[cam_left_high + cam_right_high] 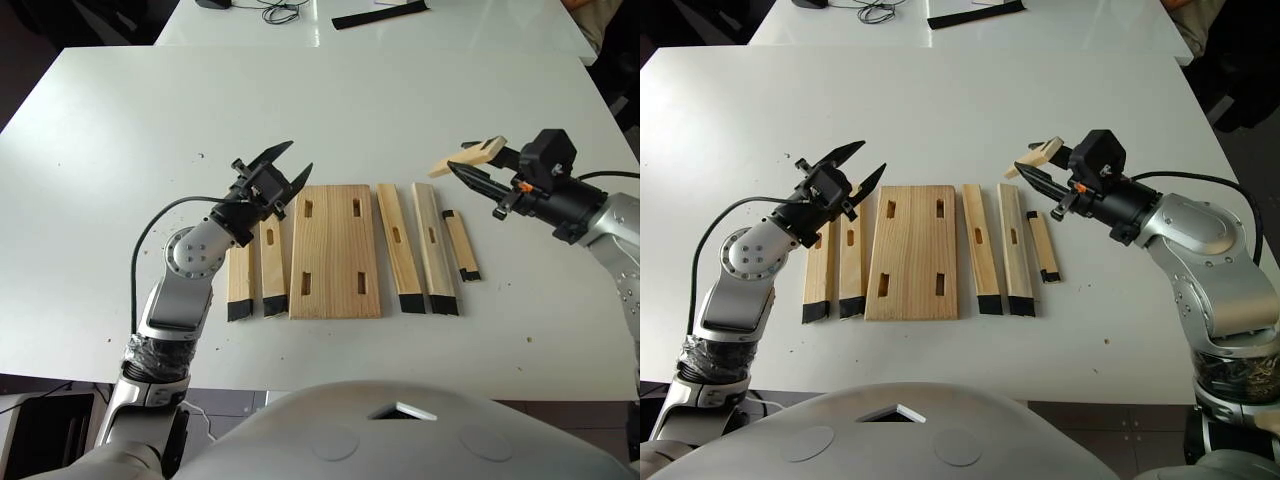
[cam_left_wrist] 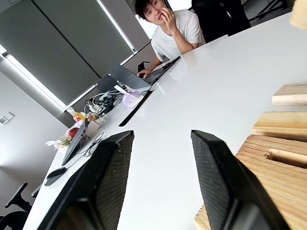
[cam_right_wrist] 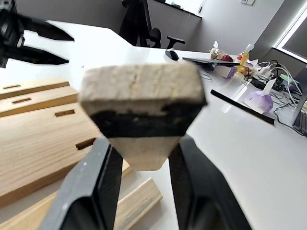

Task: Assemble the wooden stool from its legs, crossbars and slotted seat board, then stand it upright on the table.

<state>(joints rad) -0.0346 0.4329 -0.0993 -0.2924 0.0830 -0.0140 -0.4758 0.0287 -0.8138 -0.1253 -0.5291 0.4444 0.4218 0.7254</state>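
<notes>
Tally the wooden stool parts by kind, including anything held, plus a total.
seat board: 1
leg: 4
crossbar: 2, one of them held in the right tool
Total: 7

Silver-grey jointed arms [image 1: 185, 262] trailing black cables [image 1: 134, 290]. The left hand [image 1: 298, 156] and right hand [image 1: 462, 163] are black, each with two pointed fingers [image 2: 218, 177]. There is an orange spot [image 1: 520, 184], perhaps a connector, behind the right.

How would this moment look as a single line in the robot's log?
left jaws: open, over two legs | right jaws: shut on crossbar, held above table | seat board: flat, unassembled
</notes>
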